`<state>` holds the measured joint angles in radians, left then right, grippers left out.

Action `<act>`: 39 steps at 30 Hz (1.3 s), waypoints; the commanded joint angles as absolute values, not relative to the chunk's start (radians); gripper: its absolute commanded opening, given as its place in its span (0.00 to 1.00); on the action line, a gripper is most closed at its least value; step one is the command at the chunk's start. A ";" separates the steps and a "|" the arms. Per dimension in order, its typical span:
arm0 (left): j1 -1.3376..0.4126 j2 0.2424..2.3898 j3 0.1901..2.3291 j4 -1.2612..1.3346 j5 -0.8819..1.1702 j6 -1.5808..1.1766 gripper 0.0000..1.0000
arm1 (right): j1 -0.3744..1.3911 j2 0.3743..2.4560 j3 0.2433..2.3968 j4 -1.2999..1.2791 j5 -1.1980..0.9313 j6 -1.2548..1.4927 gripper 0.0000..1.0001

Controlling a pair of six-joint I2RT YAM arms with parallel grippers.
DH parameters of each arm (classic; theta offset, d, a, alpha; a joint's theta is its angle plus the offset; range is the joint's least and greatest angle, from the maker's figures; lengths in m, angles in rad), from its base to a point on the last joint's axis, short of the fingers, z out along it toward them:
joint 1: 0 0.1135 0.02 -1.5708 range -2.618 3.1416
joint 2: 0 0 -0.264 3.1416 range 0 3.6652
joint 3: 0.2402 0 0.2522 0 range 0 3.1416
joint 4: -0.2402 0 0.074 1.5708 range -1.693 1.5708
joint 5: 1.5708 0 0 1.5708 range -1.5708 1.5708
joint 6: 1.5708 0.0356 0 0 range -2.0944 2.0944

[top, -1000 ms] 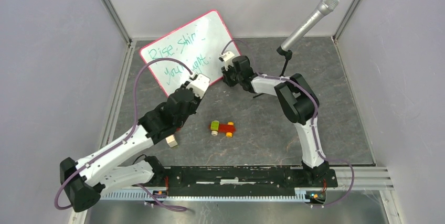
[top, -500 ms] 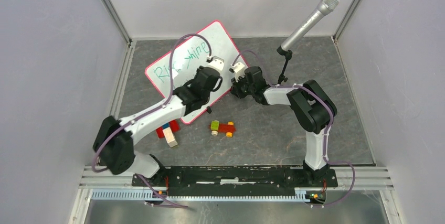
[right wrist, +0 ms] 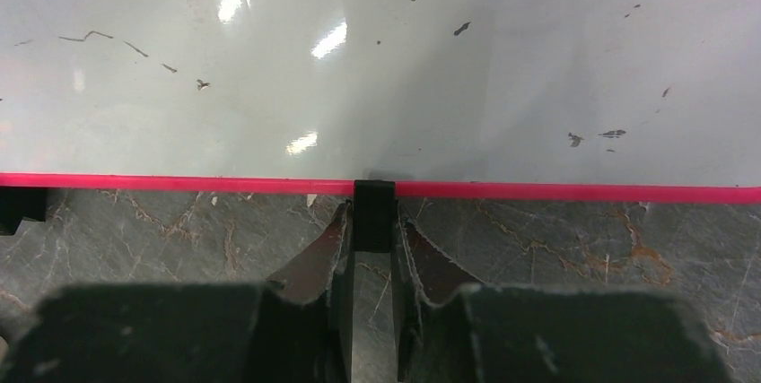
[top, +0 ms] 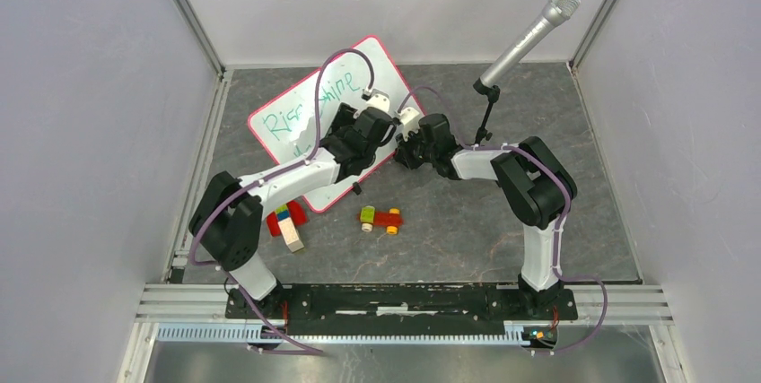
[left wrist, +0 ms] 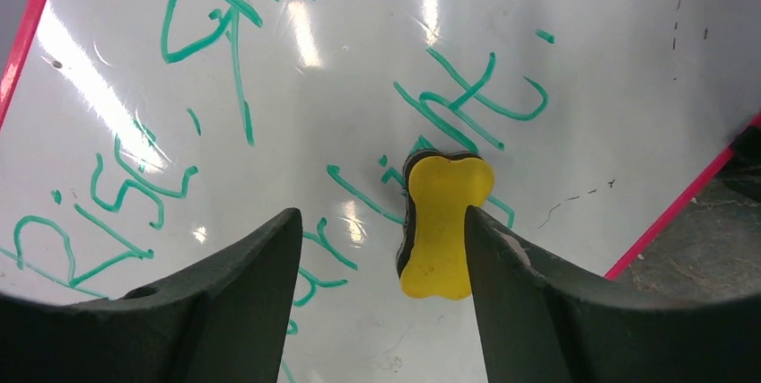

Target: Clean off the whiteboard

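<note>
Grey marbled table [top: 467,230] between pale walls carries the whiteboard [top: 285,121], which sits askew at the far left with green writing across it. A mic [top: 529,38] on a stand rises at the far right. The left gripper [left wrist: 381,214] hovers over the writing, fingers spread wide. The right gripper [right wrist: 373,221], drawn narrow, pinches a black clip [right wrist: 373,196] on the board's pink rim. A toy car [top: 380,219] and blocks [top: 285,226] lie nearer the bases. A yellow bone-shaped eraser [left wrist: 440,221] rests on the board beside the left gripper's right finger.
</note>
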<state>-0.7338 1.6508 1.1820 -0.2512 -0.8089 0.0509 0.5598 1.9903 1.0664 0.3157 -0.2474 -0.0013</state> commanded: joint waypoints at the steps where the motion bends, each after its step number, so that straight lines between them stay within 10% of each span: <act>1: -0.726 1.627 1.208 -0.252 -0.789 -0.052 0.69 | 0.577 1.993 1.097 0.263 -0.351 -0.002 0.00; 11: -0.724 1.668 1.213 -0.311 -0.749 -0.133 0.79 | 0.575 1.976 1.088 0.261 -0.342 -0.002 0.00; 39: -0.657 1.723 1.219 -0.257 -0.844 -0.086 0.35 | 0.575 1.997 1.119 0.222 -0.328 -0.014 0.00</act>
